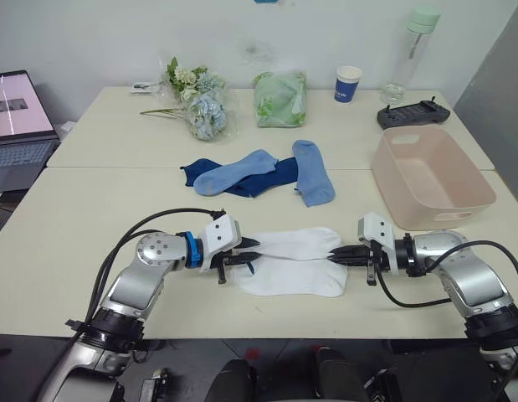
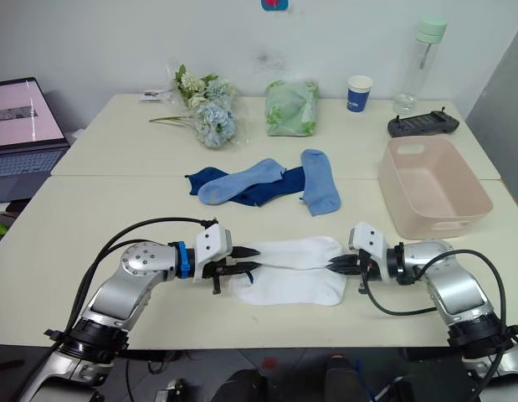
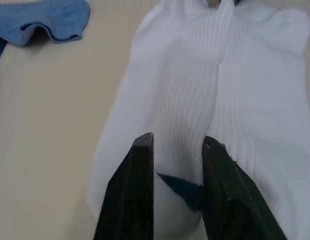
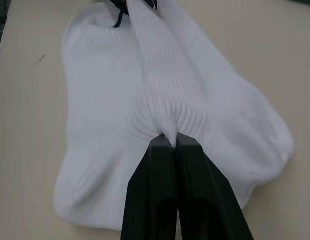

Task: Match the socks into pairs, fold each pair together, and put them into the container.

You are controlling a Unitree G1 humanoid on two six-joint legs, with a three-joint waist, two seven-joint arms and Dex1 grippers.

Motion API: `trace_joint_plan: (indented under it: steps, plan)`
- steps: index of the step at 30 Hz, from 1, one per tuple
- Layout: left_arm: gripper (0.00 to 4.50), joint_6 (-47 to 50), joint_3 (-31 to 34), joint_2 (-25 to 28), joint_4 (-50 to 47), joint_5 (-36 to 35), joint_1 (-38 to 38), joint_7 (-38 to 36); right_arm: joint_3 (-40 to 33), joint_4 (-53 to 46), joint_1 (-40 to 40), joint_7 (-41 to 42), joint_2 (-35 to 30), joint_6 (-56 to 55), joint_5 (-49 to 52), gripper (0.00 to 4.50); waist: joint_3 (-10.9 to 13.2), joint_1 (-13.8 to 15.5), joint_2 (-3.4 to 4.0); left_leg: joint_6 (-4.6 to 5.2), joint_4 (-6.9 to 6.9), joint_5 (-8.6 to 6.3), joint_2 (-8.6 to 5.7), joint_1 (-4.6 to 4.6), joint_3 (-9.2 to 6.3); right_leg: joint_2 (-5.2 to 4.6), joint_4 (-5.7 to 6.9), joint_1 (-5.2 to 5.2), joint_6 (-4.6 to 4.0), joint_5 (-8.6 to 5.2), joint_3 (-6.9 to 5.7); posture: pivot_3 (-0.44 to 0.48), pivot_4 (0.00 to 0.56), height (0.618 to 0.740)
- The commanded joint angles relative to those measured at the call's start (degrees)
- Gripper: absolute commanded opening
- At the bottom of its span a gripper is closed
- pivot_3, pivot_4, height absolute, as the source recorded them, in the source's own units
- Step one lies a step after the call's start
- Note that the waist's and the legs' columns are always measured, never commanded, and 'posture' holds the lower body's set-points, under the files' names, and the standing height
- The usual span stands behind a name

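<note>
Two white socks (image 1: 292, 261) lie overlapped near the table's front edge, between my two grippers. My left gripper (image 1: 252, 251) stands open at their left end, a finger (image 3: 139, 190) on each side of the fabric. At the right end my right gripper (image 4: 170, 137) is shut, pinching a ridge of white sock. Farther back lie two light blue socks (image 1: 233, 172) (image 1: 313, 172) across the dark navy socks (image 1: 263, 180). The pale pink container (image 1: 459, 201) stands at the right, with nothing in it.
Along the back of the table are a bunch of flowers (image 1: 200, 100), a green bag (image 1: 281, 98), a blue paper cup (image 1: 348, 84), a clear bottle (image 1: 413, 50) and a black controller (image 1: 412, 113). A laptop (image 1: 20, 117) sits at the far left.
</note>
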Motion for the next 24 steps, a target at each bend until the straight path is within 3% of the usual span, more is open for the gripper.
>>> trace_joint_plan:
  steps: [1,9,12,16,24]
  plan:
    - [0.02,0.99,1.51,1.08,-1.97,-1.82,-0.15,-1.14,-0.62,-1.92,-0.32,0.29,-0.28,-0.05,0.83,0.00,0.00,-0.04,0.00,0.00,0.00,0.00,0.01,0.00,0.00,0.00,0.00,0.00,0.00,0.00,0.00,0.000,0.150,0.740]
    - [0.02,2.55,1.24,2.20,-2.73,-2.43,-0.36,-2.27,-1.53,-1.30,-1.15,-0.38,-0.07,1.11,1.38,0.00,0.00,0.03,0.00,0.00,0.00,0.00,-0.01,0.00,0.00,0.00,0.00,0.00,0.00,0.00,0.00,0.000,0.150,0.740]
    - [0.00,2.84,0.89,1.94,-3.00,-2.22,-0.43,-2.13,-1.93,-1.18,-1.49,-0.60,0.25,1.57,1.96,0.69,0.00,0.03,0.00,0.00,0.00,0.00,0.00,0.00,0.00,0.00,0.00,0.00,0.00,0.00,0.00,0.000,0.150,0.740]
    - [0.00,3.39,0.97,1.83,-3.34,-2.48,-0.23,-2.17,-1.63,-1.55,-1.56,-0.62,0.10,1.61,1.89,2.03,0.00,0.03,0.00,0.00,0.00,0.00,-0.01,0.00,0.00,0.00,0.00,0.00,0.00,0.00,0.00,0.000,0.150,0.740]
    - [0.00,3.92,1.10,1.89,-3.96,-2.85,0.02,-1.95,-0.82,-0.72,-1.49,-0.98,0.33,-0.05,0.43,2.03,0.00,0.03,0.00,0.00,0.00,0.00,-0.01,0.00,0.00,0.00,0.00,0.00,0.00,0.00,0.00,0.000,0.150,0.740]
